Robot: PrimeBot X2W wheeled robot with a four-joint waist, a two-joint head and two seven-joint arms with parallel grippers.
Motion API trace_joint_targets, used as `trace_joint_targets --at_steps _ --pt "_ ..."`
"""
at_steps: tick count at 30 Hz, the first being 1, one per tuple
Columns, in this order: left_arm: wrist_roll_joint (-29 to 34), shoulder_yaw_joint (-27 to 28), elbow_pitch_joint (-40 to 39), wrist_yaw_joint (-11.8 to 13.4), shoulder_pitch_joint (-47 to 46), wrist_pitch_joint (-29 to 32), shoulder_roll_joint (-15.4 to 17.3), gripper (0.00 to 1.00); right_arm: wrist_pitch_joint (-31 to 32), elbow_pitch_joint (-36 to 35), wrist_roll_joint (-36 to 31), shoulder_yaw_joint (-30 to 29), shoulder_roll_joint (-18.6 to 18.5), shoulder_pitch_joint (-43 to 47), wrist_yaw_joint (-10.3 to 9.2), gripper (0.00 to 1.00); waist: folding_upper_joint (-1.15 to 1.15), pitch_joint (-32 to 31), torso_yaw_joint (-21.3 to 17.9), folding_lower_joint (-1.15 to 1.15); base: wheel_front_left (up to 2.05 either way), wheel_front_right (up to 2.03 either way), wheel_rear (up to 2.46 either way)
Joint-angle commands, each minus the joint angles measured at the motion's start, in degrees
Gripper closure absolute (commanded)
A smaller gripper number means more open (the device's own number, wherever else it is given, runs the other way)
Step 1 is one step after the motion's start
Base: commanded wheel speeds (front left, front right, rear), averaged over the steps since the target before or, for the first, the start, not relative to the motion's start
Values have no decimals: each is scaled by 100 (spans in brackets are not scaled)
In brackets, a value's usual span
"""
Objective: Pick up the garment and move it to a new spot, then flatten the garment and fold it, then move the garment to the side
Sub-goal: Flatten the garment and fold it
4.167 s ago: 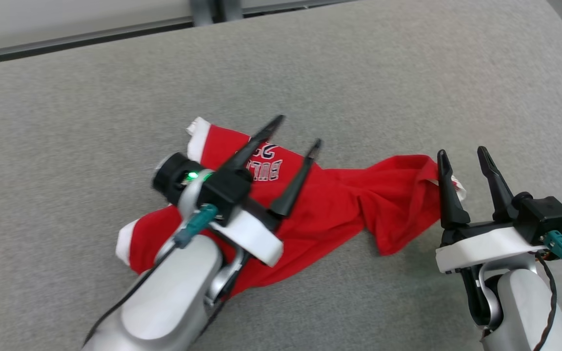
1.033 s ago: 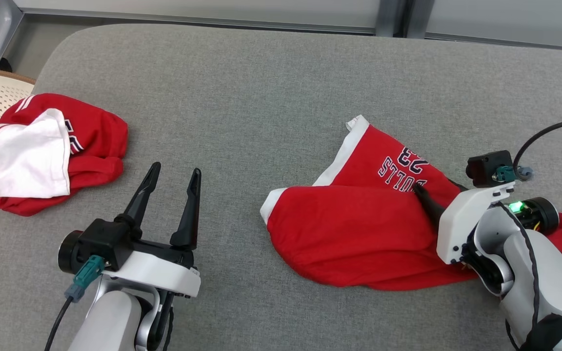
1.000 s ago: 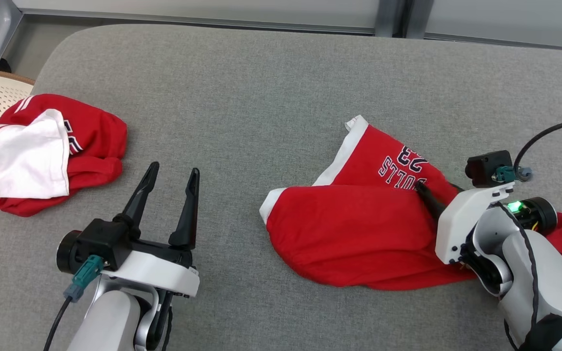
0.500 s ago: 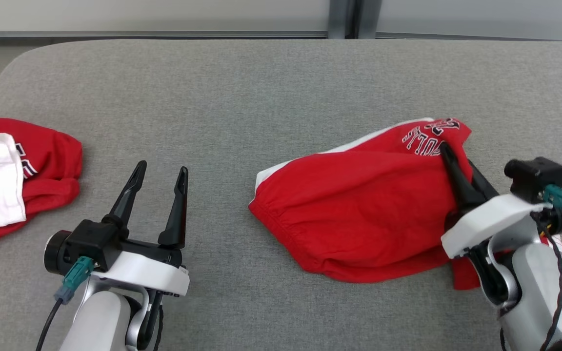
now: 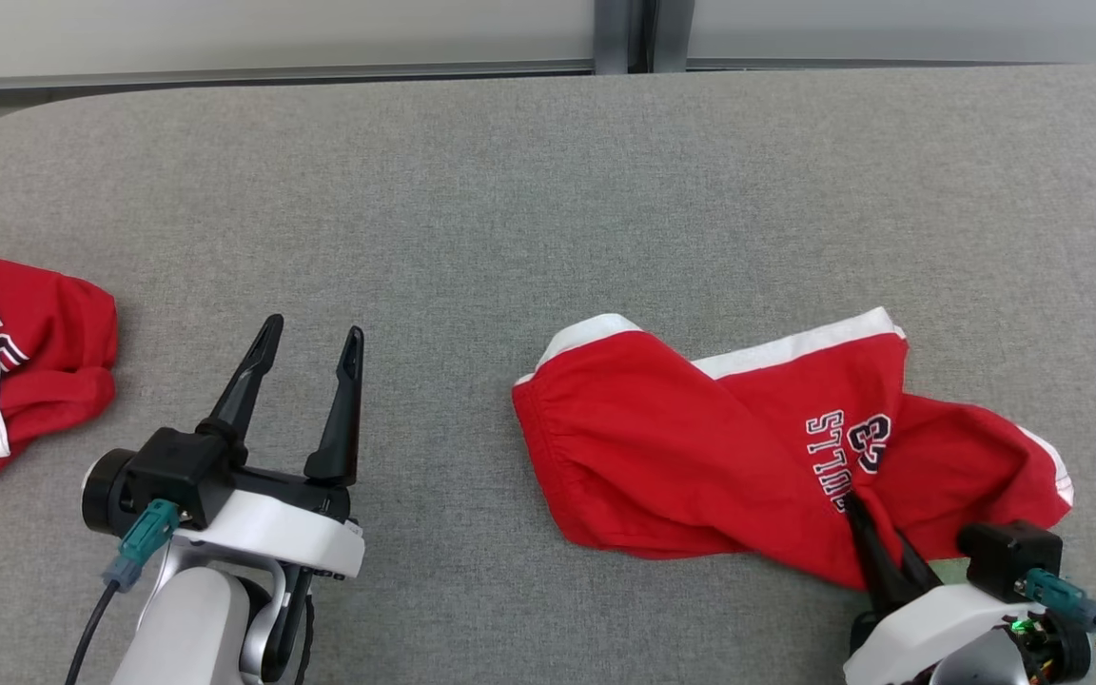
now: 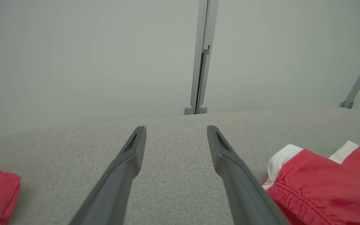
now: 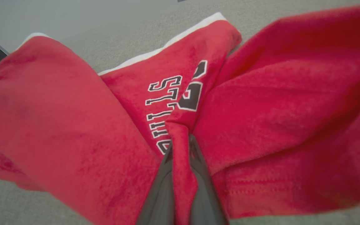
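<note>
While the left hand [image 5: 313,328] gapes, the right hand [image 5: 857,509] pinches the garment [image 5: 700,447], lettering [image 5: 838,457] half-hidden.

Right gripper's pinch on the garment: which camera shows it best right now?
The right wrist view: the right gripper is shut on a ridge of the garment by the lettering. The head view has its fingertips sunk in cloth, contact hidden. The left wrist view catches the garment's white-trimmed corner.
</note>
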Motion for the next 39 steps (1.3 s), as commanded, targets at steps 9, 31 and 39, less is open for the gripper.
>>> trace_joint_targets --at_steps 9,31,39 --pt "70 86 77 36 97 -25 6 0 -677 108 -65 -150 87 -58 -5 0 0 -155 -59 0 0 0 0" --pt "129 -25 199 207 630 34 20 0 -549 -1054 -596 -424 -160 -172 -1 0 0 -968 -130 0 0 0 0" --pt "114 -77 132 270 754 168 94 0 -466 -1083 -558 -403 -113 37 -1 0 0 -1055 -136 0 0 0 0"
